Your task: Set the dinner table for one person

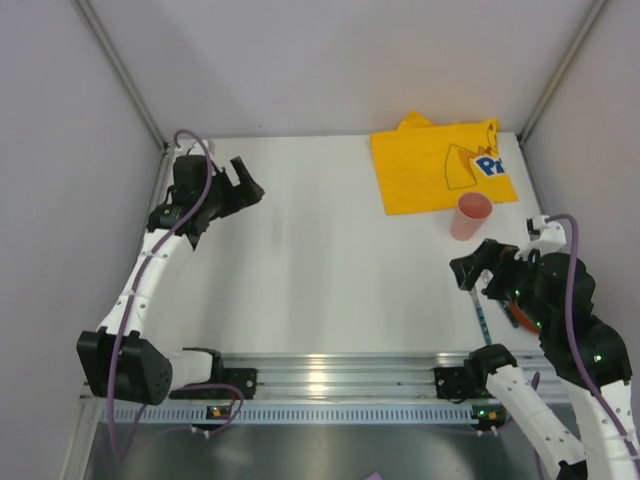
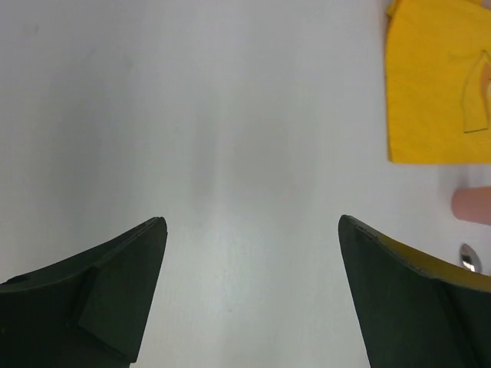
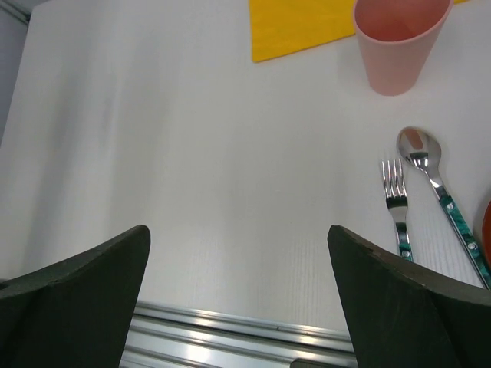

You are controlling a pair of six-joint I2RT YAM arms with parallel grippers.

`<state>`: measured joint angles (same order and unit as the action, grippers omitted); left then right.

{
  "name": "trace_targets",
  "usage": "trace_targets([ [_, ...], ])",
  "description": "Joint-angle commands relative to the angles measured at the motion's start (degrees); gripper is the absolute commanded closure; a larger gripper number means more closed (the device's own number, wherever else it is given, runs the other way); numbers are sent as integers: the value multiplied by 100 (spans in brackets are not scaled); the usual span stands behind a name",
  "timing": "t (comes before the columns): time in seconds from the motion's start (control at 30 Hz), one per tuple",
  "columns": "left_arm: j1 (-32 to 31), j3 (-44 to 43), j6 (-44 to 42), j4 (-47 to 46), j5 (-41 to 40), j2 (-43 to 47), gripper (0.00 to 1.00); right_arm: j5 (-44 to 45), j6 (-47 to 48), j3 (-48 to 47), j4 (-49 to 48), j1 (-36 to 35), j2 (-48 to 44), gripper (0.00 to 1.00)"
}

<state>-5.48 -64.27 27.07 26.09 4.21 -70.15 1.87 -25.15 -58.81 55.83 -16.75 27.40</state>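
This looks like a robotics lab test cell. A bare matte white table (image 1: 330,270) is boxed in by plain pale wall panels (image 1: 60,150) joined with metal corner posts (image 1: 120,70). A left arm (image 1: 150,265) and a right arm (image 1: 575,340) are bolted to an aluminium rail (image 1: 340,372) at its near edge, with purple cables (image 1: 209,170) looping over them. A yellow cloth mat (image 1: 430,170), a pink cup (image 1: 470,215), a fork (image 3: 395,195) and a spoon (image 3: 418,149) lie there as props.

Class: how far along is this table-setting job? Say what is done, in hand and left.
Done: nothing yet; the yellow mat lies rumpled at the far right, pink cup beside it, fork and spoon near the right edge. In hand: nothing; left gripper and right gripper stand open. Left: the whole setting.
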Motion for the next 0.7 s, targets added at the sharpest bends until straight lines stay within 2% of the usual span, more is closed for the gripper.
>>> trace_targets([
  [0.0, -436, -910, 578, 363, 580, -340, 1, -73, -104, -69, 76, 5, -199, 0],
  [0.07, -542, -974, 1097, -275, 1716, -813, 1, -46, -122, -87, 147, -3, -287, 0],
  [0.1, -803, -904, 1307, -1089, 2220, -999, 1, -46, -139, -87, 182, -3, -331, 0],
  [0.17, -1164, -1401, 1634, -827, 1779, -1847, 1, -64, -148, -113, 287, -3, -367, 0],
  [0.2, -1514, -1717, 1696, -346, 1281, -2192, 1, -64, -148, -140, 340, -3, -375, 0],
  [0.23, -1666, -2199, 1801, -298, 1276, -2509, 2, -38, -148, -227, 401, -3, -384, 0],
  [0.3, -2017, -2423, 2055, -568, 1485, -3310, 1, 32, -131, -368, 595, -3, -384, 0],
  [0.33, -2132, -2424, 2335, -1205, 1539, -3504, 2, 137, -122, -499, 656, -3, -410, 0],
  [0.4, -2395, -2458, 2635, -1719, 1548, -4066, 9, 243, -96, -623, 797, -3, -489, 0],
  [0.43, -2466, -2685, 2872, -1825, 1461, -4512, 13, 339, -87, -728, 876, -3, -516, 0],
  [0.53, -2678, -3353, 3067, -1696, 1268, -5295, 14, 454, -113, -948, 1095, -3, -525, 0],
  [0.67, -2827, -4162, 3164, -1712, 1451, -6176, 15, 604, -254, -1089, 1351, -3, -420, 1],
])
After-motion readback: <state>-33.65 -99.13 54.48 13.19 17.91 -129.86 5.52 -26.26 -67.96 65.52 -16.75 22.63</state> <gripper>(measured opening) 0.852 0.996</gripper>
